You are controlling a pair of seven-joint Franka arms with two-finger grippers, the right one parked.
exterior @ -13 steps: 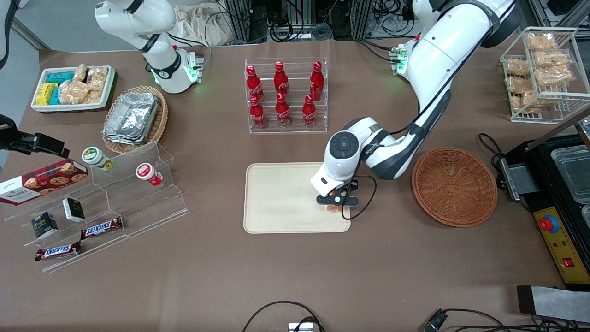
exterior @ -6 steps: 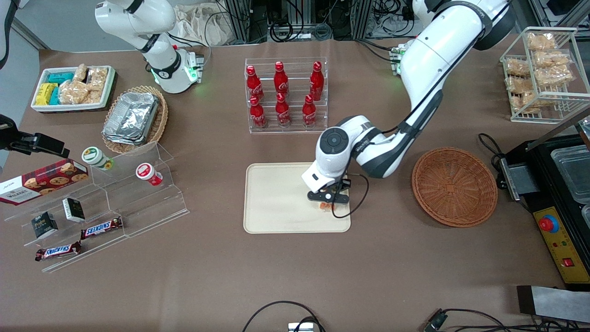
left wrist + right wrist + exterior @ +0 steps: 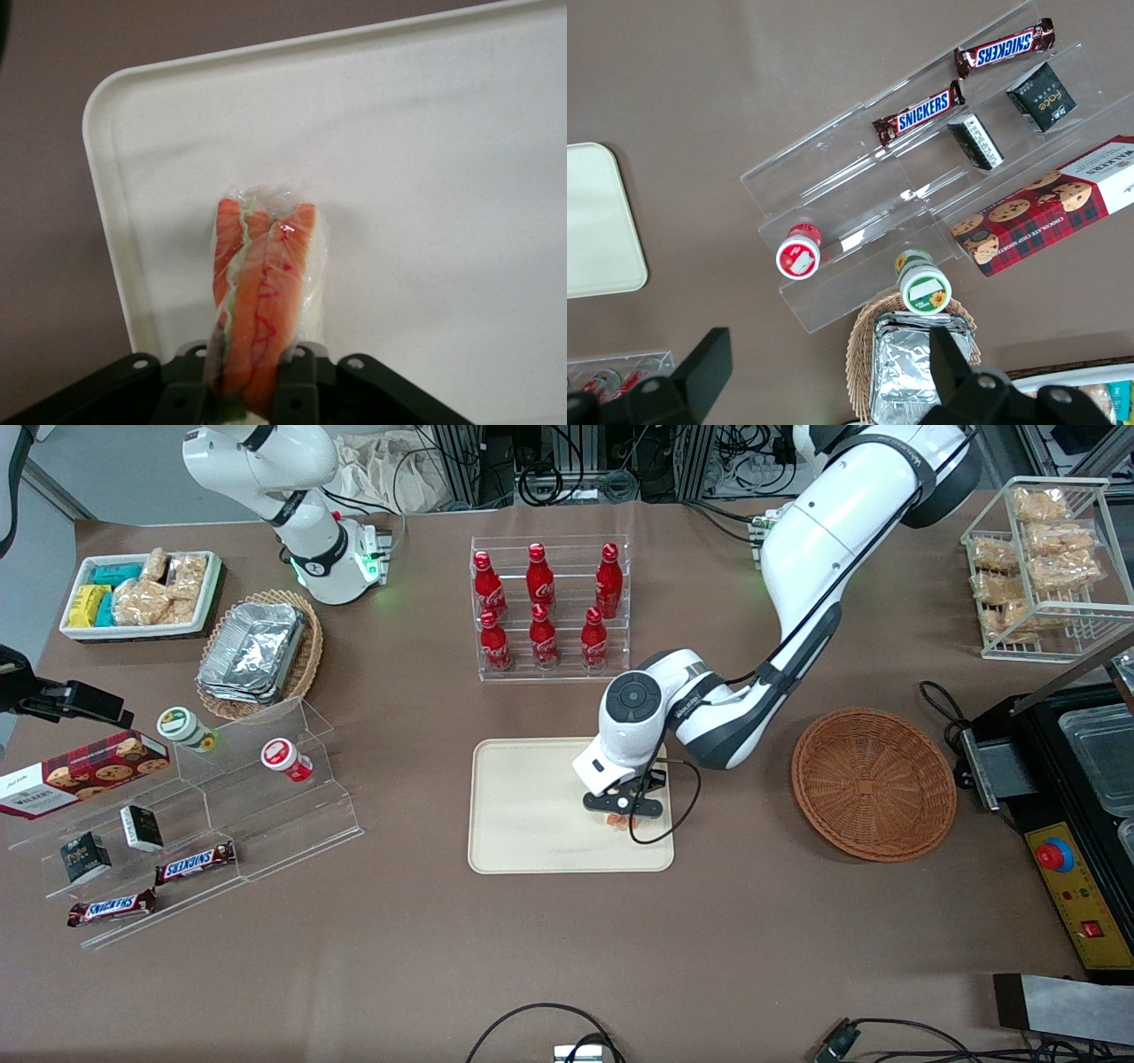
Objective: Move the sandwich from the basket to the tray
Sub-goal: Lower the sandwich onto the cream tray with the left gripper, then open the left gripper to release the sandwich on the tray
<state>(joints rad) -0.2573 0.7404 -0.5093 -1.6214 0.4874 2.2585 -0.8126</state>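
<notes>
My left gripper (image 3: 619, 812) hangs over the cream-beige tray (image 3: 523, 815), near the tray's edge toward the working arm's end. It is shut on the sandwich (image 3: 261, 292), a clear-wrapped wedge with orange-pink and green filling, held just above the tray (image 3: 443, 177). In the front view only a bit of the sandwich (image 3: 614, 820) shows under the gripper. The round reddish-brown wicker basket (image 3: 873, 783) stands empty beside the tray, toward the working arm's end of the table.
A clear rack of red cola bottles (image 3: 547, 607) stands farther from the front camera than the tray. A clear stepped display (image 3: 213, 815) with snacks and candy bars lies toward the parked arm's end. A black machine (image 3: 1072, 797) stands beside the basket.
My gripper has moved with the sandwich toward the parked arm's end, further in over the tray and slightly farther from the front camera. The basket has not moved.
</notes>
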